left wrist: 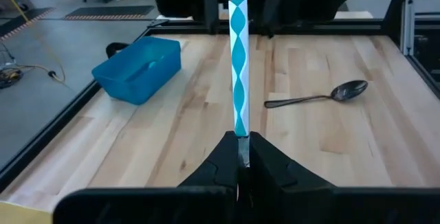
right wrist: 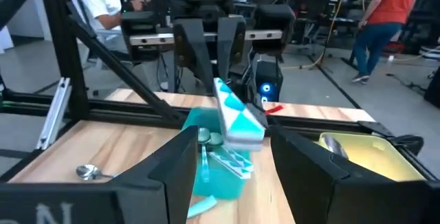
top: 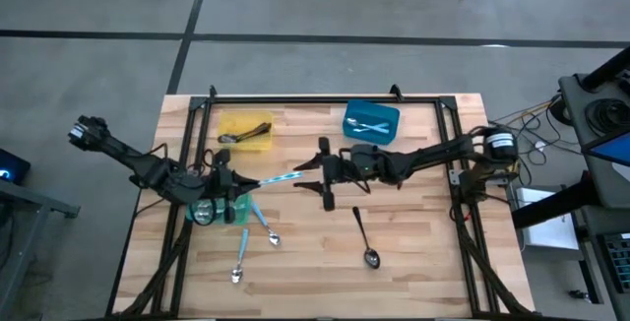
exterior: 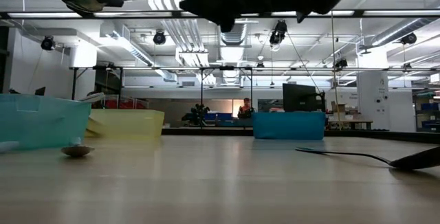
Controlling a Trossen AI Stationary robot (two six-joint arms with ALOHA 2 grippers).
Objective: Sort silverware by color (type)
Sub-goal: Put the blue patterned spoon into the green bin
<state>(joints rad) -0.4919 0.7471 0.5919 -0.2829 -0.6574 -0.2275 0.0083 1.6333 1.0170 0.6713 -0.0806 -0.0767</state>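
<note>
My left gripper [top: 236, 178] hovers over a teal bin [top: 228, 211] at the table's left and is shut on a utensil with a light blue and white handle [top: 281, 177]. The handle points toward the table's right. Its free end [right wrist: 237, 121] stands between the open fingers of my right gripper [top: 323, 173], apart from both. Two blue-handled spoons [top: 268, 230] [top: 239, 262] lie on the table near the teal bin. A dark spoon [top: 365, 237] lies right of the middle. My left gripper pinches the utensil between its two fingers at the silver neck [left wrist: 241, 148], just behind the patterned handle. The fingers lie along the utensil. It is lifted clear of the table and roughly level, with its handle [left wrist: 238, 66] sticking out forward. The gripper hides its working end.
A yellow bin [top: 244, 130] at the far left holds dark utensils. A blue bin [top: 371, 119] at the far middle holds light blue ones. A black frame [top: 325, 99] runs round the table. Bare wood lies near the right and near edges. People stand in the room beyond the table.
</note>
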